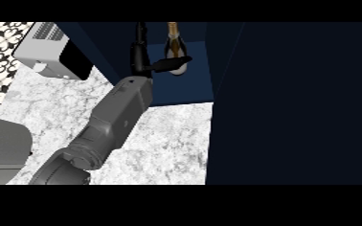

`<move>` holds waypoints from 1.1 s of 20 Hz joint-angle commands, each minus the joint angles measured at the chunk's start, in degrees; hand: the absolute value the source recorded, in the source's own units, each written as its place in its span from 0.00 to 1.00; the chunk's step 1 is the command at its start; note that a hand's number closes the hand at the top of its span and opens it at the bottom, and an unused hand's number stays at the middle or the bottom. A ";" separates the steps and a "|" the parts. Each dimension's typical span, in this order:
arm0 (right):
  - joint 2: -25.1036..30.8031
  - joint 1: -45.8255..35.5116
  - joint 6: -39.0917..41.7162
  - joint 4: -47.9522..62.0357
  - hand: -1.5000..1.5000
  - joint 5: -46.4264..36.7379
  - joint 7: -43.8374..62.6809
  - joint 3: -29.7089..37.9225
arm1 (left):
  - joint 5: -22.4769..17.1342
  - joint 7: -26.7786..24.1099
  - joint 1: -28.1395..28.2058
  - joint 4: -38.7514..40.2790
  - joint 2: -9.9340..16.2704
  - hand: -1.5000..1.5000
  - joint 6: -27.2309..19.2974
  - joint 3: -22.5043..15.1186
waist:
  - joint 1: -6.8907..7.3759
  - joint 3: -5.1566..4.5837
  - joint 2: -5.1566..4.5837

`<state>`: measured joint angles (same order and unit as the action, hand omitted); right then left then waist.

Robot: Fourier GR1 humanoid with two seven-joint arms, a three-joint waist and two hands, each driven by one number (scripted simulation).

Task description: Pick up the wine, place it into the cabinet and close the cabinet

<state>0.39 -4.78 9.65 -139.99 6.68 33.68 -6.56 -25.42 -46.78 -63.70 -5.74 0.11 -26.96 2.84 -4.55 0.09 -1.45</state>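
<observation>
- One forearm is seen in the head view; it comes in from the lower left of the frame and goes up toward the upper middle.
- Which arm it is cannot be told with certainty from this view alone; it is taken here as the left one, because it enters at the left.
- At its end the left hand (159, 66) is found, black, in the upper middle of the frame, inside the opening of the cabinet (187, 88).
- The fingers of this hand are seen reaching straight across the lower part of the wine (174, 45).
- The wine is upright or nearly so, with its neck pointing to the upper edge of the frame, inside the dark blue cabinet.
- Whether the bottle touches the cabinet floor cannot be told.
- The cabinet door (290, 105) is seen as a large dark panel at the right half of the frame, standing open.
- The marble table (170, 143) is seen in the lower left.
- A grey appliance (50, 50) stands at the upper left.
</observation>
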 commanded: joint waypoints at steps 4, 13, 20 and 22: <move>0.02 -0.85 -0.59 -1.98 0.00 1.16 2.35 -0.54 | 0.55 -2.73 2.43 0.08 -0.11 0.00 2.94 -0.27 | 0.76 -0.19 0.21; -0.37 -1.30 -0.92 0.38 0.00 -0.07 0.15 -0.55 | 1.81 -2.46 3.51 0.31 0.10 0.00 10.21 -0.52 | 1.62 -0.18 0.20; -0.24 0.59 -0.77 -2.44 0.00 2.01 1.64 -1.62 | -2.05 -2.55 3.69 -0.58 -0.12 0.00 11.68 -0.03 | 0.34 -0.18 0.44; -0.37 -0.70 -1.92 -3.25 0.00 1.22 3.07 -1.71 | -2.71 -4.83 5.92 -1.09 -0.11 0.00 13.04 -0.25 | 0.96 -0.20 0.62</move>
<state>0.32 -4.73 9.08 -139.93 6.79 34.02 -7.81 -25.95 -49.17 -62.35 -6.94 -0.08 -16.38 1.41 -4.48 0.05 -0.95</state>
